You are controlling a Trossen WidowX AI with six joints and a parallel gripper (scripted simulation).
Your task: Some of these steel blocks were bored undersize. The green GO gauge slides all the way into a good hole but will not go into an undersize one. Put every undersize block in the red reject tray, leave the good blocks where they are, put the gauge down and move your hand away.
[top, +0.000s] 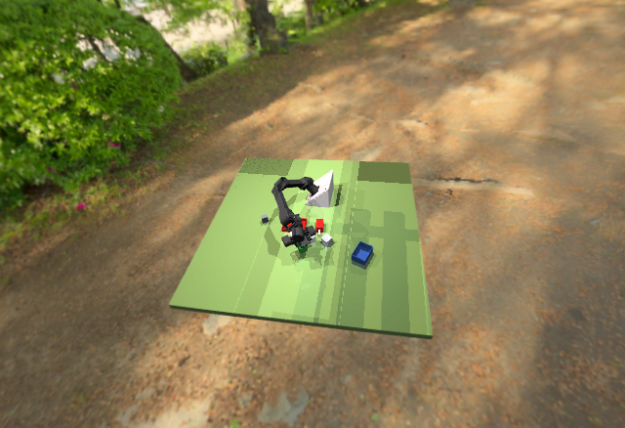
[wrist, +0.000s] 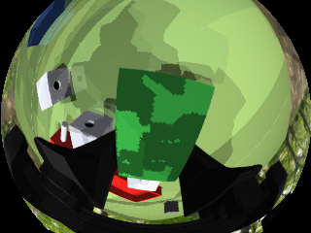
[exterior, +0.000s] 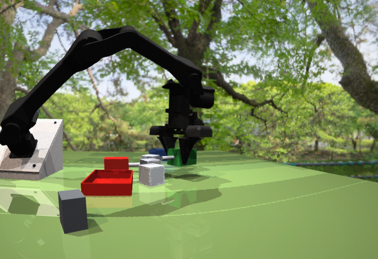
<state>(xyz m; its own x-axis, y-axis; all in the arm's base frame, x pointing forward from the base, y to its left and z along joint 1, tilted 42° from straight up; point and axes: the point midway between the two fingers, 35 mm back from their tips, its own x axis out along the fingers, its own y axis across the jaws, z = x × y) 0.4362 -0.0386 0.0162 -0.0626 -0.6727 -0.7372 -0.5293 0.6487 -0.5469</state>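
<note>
My gripper [top: 301, 244] [exterior: 176, 157] [wrist: 152, 134] is shut on the green GO gauge [top: 302, 250] [exterior: 191, 155] [wrist: 162, 116], held above the table. Its pale pin [exterior: 166, 157] points toward the arm base. Three steel blocks stand in a row: the near block [exterior: 151, 175] [wrist: 136, 183], the middle block [exterior: 149, 161] [wrist: 89, 127] and the far block [top: 326, 239] [exterior: 150, 156] [wrist: 57, 86]. Dark holes show in the middle and far blocks. The near block's hole is not clearly visible. The red tray [exterior: 106, 189] [wrist: 138, 196] looks empty in the exterior view.
A red gauge [top: 319, 224] [exterior: 116, 162] with a pale pin lies behind the red tray. A dark grey box [top: 264, 219] [exterior: 73, 212] [wrist: 171, 207] stands in front of the tray in the exterior view. A blue tray [top: 360, 262] [exterior: 157, 151] [wrist: 45, 21] lies beyond the far block.
</note>
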